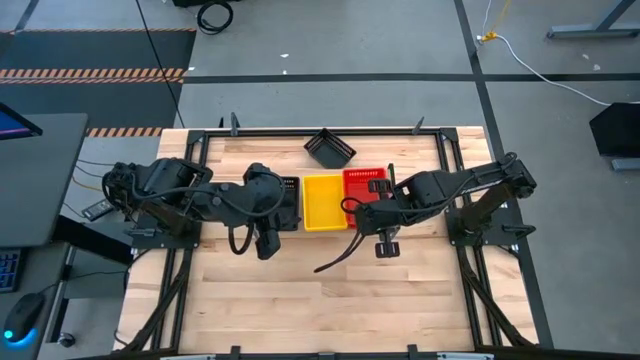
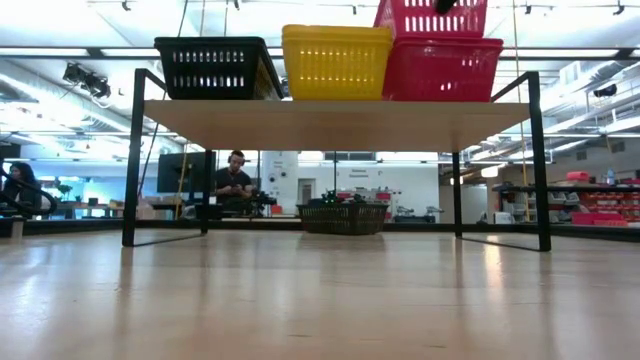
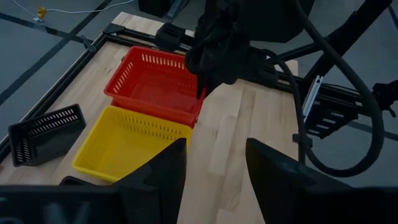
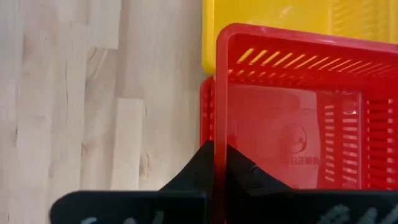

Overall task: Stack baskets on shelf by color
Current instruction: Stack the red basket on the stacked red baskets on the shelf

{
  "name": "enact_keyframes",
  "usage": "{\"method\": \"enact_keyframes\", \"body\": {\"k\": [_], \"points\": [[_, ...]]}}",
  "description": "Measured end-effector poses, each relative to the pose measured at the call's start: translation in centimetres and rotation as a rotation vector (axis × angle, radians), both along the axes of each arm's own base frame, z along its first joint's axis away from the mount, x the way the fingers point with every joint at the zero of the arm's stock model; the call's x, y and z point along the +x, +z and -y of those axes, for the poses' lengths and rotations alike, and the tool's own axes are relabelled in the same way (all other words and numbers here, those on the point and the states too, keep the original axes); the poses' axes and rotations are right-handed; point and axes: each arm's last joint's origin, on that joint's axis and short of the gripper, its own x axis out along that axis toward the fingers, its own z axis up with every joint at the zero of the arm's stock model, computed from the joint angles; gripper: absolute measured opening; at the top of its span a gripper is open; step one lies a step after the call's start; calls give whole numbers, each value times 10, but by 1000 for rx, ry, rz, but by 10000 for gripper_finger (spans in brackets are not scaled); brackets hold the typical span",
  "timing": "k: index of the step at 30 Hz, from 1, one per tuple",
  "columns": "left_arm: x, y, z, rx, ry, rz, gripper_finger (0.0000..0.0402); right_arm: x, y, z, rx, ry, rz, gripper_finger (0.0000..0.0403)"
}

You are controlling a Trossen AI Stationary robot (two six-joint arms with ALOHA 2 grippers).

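Baskets on the shelf (image 2: 340, 122), left to right: black basket (image 2: 215, 67), yellow basket (image 2: 336, 62), lower red basket (image 2: 445, 70) with an upper red basket (image 4: 292, 118) tilted in it. Left hand (image 3: 214, 168) hangs beside the row, fingers apart, empty. Right hand (image 4: 214, 163) pinches the upper red rim. Loose black basket (image 1: 329, 148) on the worktop (image 1: 300, 290).

Black jointed arms, looping cables
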Motion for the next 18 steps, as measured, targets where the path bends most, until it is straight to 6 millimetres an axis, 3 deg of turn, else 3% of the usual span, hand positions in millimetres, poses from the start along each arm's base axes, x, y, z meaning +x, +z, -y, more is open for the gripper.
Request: {"method": "enact_keyframes", "body": {"k": [11,18], "points": [[0,0,0,0,0,0,172,0,0,3,-1,-40,-4,102],[0,0,0,1,-1,-1,172,-3,-1,8,-30,-72,-36,122]]}}
